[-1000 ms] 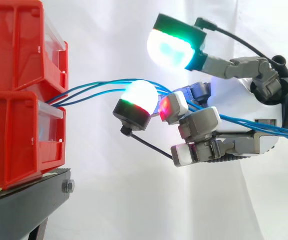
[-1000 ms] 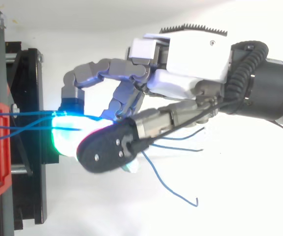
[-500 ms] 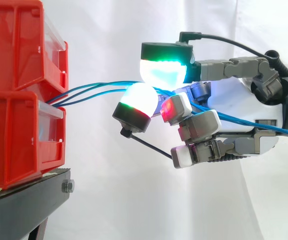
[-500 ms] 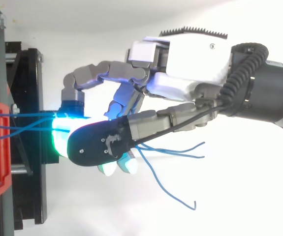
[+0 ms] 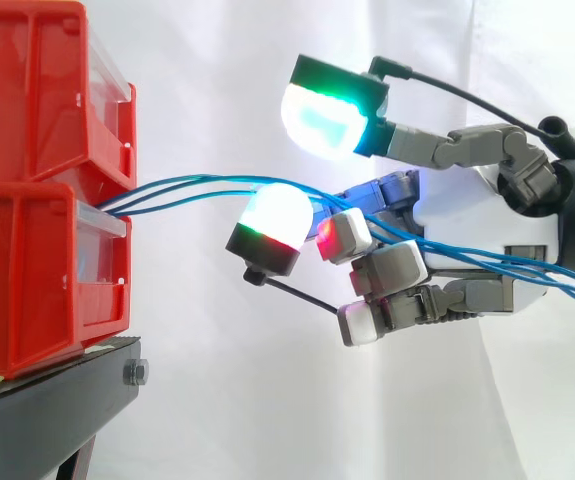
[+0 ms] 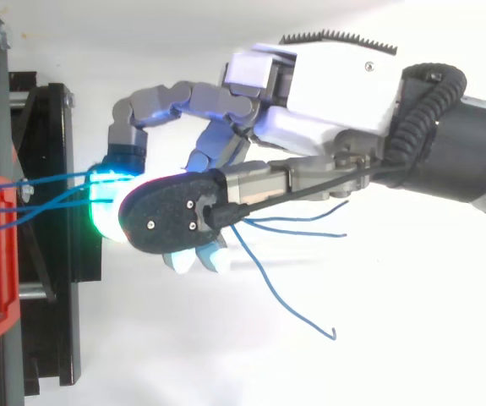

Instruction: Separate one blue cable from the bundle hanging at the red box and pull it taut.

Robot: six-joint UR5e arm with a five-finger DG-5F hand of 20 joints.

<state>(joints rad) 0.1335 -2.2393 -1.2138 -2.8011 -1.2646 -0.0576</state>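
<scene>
The blue cables (image 5: 182,187) leave the gap between the two stacked red bins (image 5: 27,280) at the left and run right to the hand (image 5: 462,215). In the side view they lie over a domed white pad (image 5: 272,215) and pass between the curled fingers (image 5: 397,268). A green-cyan pad (image 5: 329,108) stands clear above. The top view has that pad covering the cables, and shows their loose ends (image 6: 286,296) fanning out right of the fingers.

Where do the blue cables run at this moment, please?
In the side view the blue cables leave from between the stacked red bins at left and run right across the hand.
</scene>
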